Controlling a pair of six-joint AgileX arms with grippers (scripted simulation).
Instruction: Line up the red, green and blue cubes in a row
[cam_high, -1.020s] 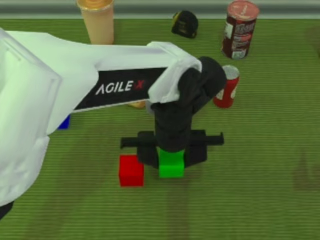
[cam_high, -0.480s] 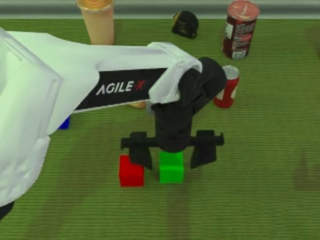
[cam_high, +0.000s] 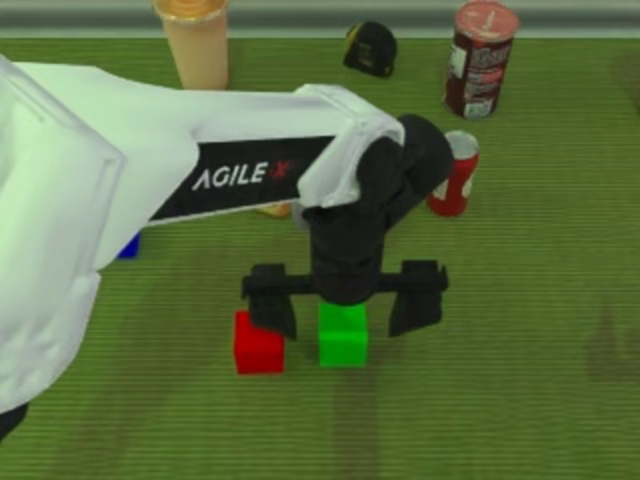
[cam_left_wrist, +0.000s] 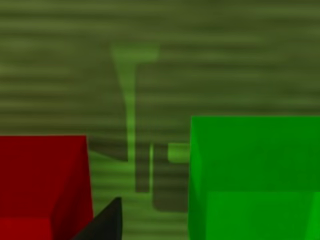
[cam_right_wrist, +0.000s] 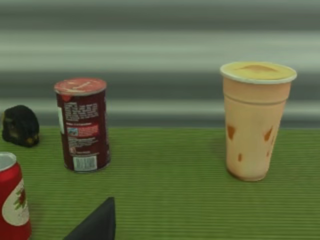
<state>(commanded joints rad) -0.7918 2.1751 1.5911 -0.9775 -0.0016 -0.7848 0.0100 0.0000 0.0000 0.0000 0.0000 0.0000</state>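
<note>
My left gripper (cam_high: 343, 308) hangs open over the green cube (cam_high: 343, 336), which rests on the mat between the spread fingers, touching neither. Just left of it sits the red cube (cam_high: 256, 346), its upper right corner under the left finger (cam_high: 272, 308). In the left wrist view the red cube (cam_left_wrist: 42, 185) and green cube (cam_left_wrist: 255, 175) stand side by side with a gap, and one dark fingertip (cam_left_wrist: 102, 222) is next to the red one. The blue cube (cam_high: 128, 246) peeks out from under the left arm at the left. The right arm is outside the top view; its wrist view shows one fingertip (cam_right_wrist: 97, 222).
Along the back stand an orange cup (cam_high: 193, 40), a small black object (cam_high: 371, 47) and a dark red canister (cam_high: 480, 60). A red soda can (cam_high: 453, 173) stands right of the left wrist. A tan object (cam_high: 272, 210) is mostly hidden under the arm.
The left gripper has opened and let go of the green cube, its fingers spreading wide. The red cube has shifted slightly to the left.
</note>
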